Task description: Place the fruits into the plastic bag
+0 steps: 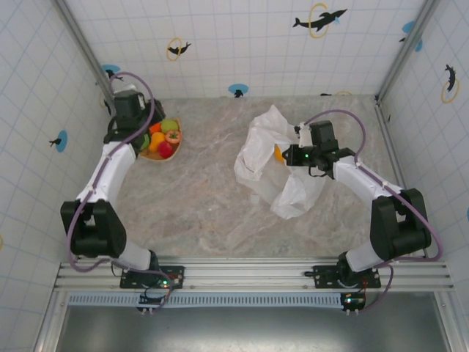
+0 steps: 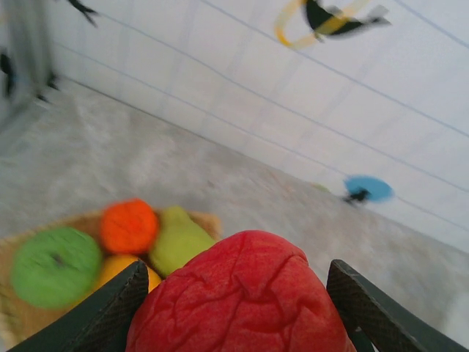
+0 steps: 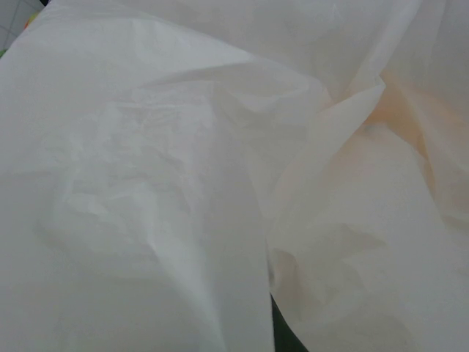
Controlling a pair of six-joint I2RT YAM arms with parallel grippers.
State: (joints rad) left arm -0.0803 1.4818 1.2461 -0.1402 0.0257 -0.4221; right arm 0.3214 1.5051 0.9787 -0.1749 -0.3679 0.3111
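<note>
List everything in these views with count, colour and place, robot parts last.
red fruit: two, red, one wrinkled, between the left fingers by the tray, one in the tray
green fruit: one, green, round, in the tray
orange fruit: one, orange, in the tray beside the pear
pear: one, yellow-green, in the tray
yellow fruit: one, yellow-orange, in the tray, partly hidden
bagged fruit: one, orange, at the bag's mouth
plastic bag: one, translucent white, right of centre
tray: one, tan, far left of the table
table: one, marbled beige
left gripper: black, closed on a red fruit
right gripper: black, at the bag's mouth, shut
</note>
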